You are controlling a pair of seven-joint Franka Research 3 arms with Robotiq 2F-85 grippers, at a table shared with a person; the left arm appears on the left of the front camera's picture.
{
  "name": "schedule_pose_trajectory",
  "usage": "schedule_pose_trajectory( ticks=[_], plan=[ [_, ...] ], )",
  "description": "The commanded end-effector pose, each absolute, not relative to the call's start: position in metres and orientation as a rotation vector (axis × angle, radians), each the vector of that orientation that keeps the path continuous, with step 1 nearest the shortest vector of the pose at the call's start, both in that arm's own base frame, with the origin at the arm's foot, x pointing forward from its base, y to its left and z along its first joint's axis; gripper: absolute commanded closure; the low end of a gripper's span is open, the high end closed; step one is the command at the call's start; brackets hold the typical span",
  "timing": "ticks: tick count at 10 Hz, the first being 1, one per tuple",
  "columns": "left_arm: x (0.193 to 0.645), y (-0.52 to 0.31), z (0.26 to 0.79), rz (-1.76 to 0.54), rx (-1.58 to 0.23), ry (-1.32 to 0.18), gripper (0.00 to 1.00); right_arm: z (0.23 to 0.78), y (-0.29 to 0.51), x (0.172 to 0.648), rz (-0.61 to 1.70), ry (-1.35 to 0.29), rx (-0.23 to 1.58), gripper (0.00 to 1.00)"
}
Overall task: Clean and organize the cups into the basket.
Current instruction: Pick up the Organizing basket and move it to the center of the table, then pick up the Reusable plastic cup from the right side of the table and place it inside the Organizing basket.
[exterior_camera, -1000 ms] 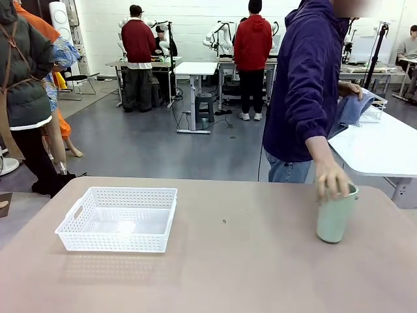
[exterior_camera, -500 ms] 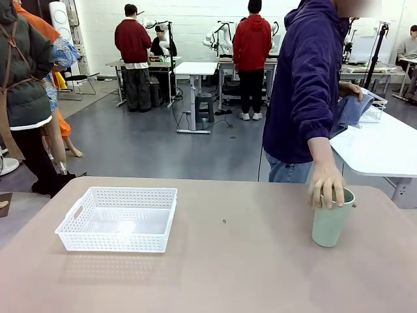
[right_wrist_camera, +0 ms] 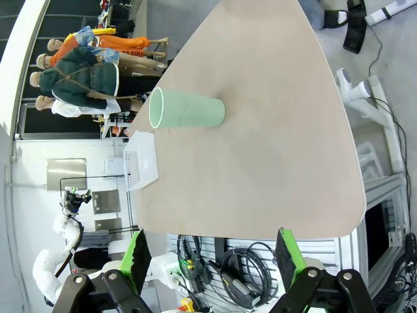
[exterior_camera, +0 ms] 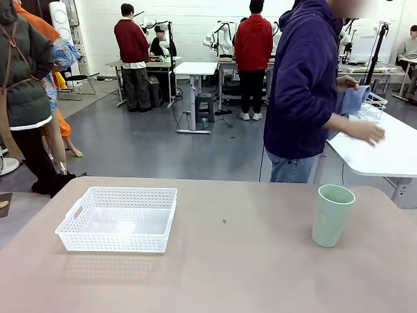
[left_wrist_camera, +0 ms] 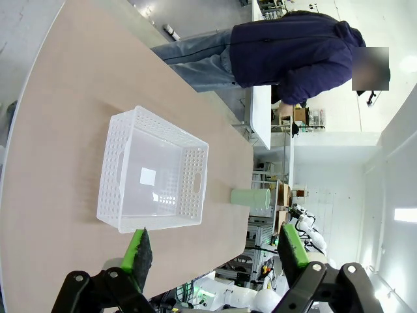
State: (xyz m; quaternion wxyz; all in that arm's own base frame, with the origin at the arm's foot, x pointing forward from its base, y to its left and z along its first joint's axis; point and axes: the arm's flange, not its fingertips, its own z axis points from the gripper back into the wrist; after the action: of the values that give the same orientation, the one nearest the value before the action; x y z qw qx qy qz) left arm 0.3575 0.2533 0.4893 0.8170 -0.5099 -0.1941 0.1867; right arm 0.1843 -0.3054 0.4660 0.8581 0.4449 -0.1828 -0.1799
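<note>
We see the white lattice basket [exterior_camera: 111, 242] on the near-left part of the desk [exterior_camera: 247, 274], with a handle cut-out in its left end. A pale square patch [exterior_camera: 126, 227] lies on its floor, perhaps a label; we can read nothing on it. The mint green cup [exterior_camera: 332, 215] stands upright, mouth up, on the right of the desk, well apart from the basket. Beyond the far edge a person [exterior_camera: 303, 85] in a purple top holds a blue cloth [exterior_camera: 352, 103], one hand [exterior_camera: 366, 132] stretched right. Our left end effector [left_wrist_camera: 213, 238] faces the basket, jaws wide apart, gripping nothing. The right end effector [right_wrist_camera: 210, 238], likewise spread and empty-handed, faces the cup.
</note>
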Motion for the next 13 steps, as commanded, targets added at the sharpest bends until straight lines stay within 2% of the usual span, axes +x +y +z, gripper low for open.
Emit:
schedule_pose_trajectory(
  ticks=[1, 3, 4, 8, 11, 13],
  plan=[
    [0.357, 0.255, 0.491, 0.391, -1.093, -0.423, 0.0, 0.463, -0.302, 0.181, -0.382, -0.384, 0.932, 0.0],
    [0.357, 0.253, 0.489, 0.398, -1.087, -0.414, 0.0, 0.466, -0.305, 0.184, -0.378, -0.384, 0.934, 0.0],
    [0.367, 0.238, 0.491, 0.311, -1.025, -0.359, 0.0, 0.465, -0.284, 0.193, -0.166, -0.406, 0.949, 0.0],
    [0.401, 0.168, 0.509, 0.147, -0.647, -0.317, 0.0, 0.438, -0.224, 0.235, 0.255, -0.347, 1.009, 0.0],
    [0.423, 0.109, 0.497, 0.068, -0.378, -0.222, 0.0, 0.405, -0.188, 0.251, 0.45, -0.316, 1.005, 0.0],
    [0.433, 0.079, 0.48, 0.059, -0.268, -0.214, 0.0, 0.391, -0.175, 0.254, 0.511, -0.305, 1.003, 0.0]
  ],
)
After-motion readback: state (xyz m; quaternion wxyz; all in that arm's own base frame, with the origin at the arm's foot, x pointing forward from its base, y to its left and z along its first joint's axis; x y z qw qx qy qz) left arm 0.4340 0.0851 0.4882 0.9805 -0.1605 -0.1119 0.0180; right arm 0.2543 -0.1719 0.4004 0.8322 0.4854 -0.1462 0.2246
